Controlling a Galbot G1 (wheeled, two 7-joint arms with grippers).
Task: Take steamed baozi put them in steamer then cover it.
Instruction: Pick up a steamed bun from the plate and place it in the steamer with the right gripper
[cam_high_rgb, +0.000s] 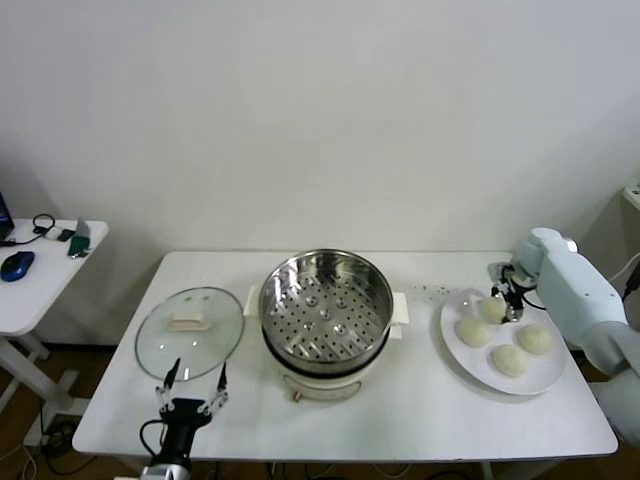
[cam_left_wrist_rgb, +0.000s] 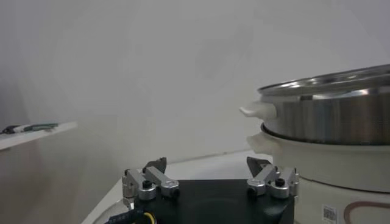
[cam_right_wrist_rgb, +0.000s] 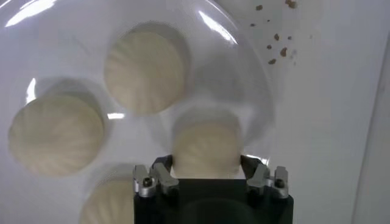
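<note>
White baozi (cam_high_rgb: 509, 359) sit on a white plate (cam_high_rgb: 548, 382) at the table's right. The right gripper (cam_right_wrist_rgb: 206, 164) has its fingers wide open around the far bun (cam_right_wrist_rgb: 205, 148). The empty steamer (cam_high_rgb: 326, 310) stands mid-table, its cover (cam_high_rgb: 189, 332) just left. The left gripper (cam_high_rgb: 190, 384) waits open, holding nothing.

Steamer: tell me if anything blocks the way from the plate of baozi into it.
Nothing visible does. The steamer stands open, its perforated tray bare; the glass lid lies on the table on its far side from the plate. The right gripper straddles one baozi on the plate, with bare table between.
</note>
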